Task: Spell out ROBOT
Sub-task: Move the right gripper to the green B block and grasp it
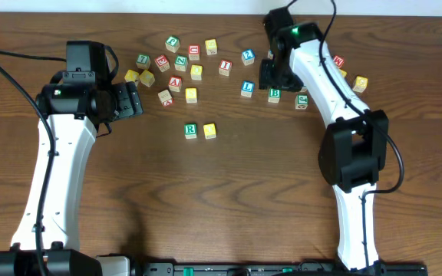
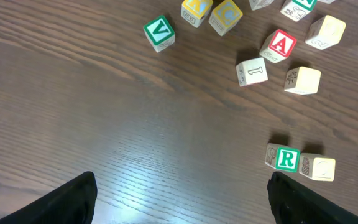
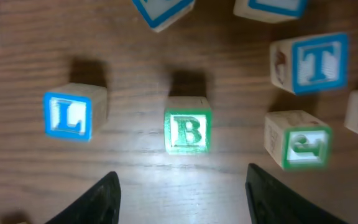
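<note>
Green-lettered wooden B cube (image 3: 188,132) sits on the table between a blue L cube (image 3: 69,116) and another green-lettered cube (image 3: 303,146). It lies straight ahead of my right claw (image 3: 182,177), just beyond the fingertips and in line with the gap. My jaws are apart and empty. My left claw (image 2: 182,183), also spread, is well away.

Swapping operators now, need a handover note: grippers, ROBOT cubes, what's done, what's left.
Left gripper: open, empty, short of the started row.
Right gripper: open, lined up just short of the green B cube, not gripping it.
Done: green R cube and a yellow-faced cube sit side by side.
Left: the B, a second O (not picked out yet), then the blue T cube, up and right of the B.
</note>
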Controlling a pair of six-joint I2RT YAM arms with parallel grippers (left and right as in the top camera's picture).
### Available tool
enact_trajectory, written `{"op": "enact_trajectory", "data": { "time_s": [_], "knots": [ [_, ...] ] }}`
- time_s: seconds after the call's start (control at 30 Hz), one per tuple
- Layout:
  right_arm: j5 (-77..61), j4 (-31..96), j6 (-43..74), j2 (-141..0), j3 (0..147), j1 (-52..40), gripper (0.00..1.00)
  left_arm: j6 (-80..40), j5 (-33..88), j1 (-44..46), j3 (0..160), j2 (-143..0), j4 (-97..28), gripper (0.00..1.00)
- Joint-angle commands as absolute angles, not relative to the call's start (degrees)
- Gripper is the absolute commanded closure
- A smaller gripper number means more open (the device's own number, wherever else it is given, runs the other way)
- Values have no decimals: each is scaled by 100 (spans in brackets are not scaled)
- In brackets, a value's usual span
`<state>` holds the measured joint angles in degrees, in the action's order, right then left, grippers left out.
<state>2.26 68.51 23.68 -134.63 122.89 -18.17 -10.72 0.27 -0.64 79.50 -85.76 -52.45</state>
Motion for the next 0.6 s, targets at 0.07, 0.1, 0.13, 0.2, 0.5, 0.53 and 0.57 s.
{"op": "enact_trajectory", "data": {
  "time_s": [0.07, 0.1, 0.13, 0.2, 0.5, 0.53, 0.57],
  "knots": [
    [307, 6222, 2460, -13461, 11614, -1782, 44, -1151, 91, -78, 8047, -8613, -5240, 14],
    [311, 6077, 2458, -13461, 11502, -1782, 46, -1151, 91, -78, 8047, -8613, -5240, 14],
    [311, 5970, 2460, -13461, 11413, -1780, 47, -1151, 91, -78, 8047, -8613, -5240, 14],
    [309, 5791, 2458, -13461, 11253, -1780, 48, -1151, 91, -78, 8047, -8613, -5240, 13],
    [336, 5483, 2303, -13458, 11013, -1776, 58, -1151, 91, -78, 8047, -8613, -5240, 13],
    [360, 5478, 2303, -13458, 11024, -1776, 58, -1151, 91, -78, 8047, -8613, -5240, 13],
    [395, 5468, 2303, -13458, 11034, -1769, 58, -1151, 91, -78, 8047, -8613, -5240, 14]
  ]
}}
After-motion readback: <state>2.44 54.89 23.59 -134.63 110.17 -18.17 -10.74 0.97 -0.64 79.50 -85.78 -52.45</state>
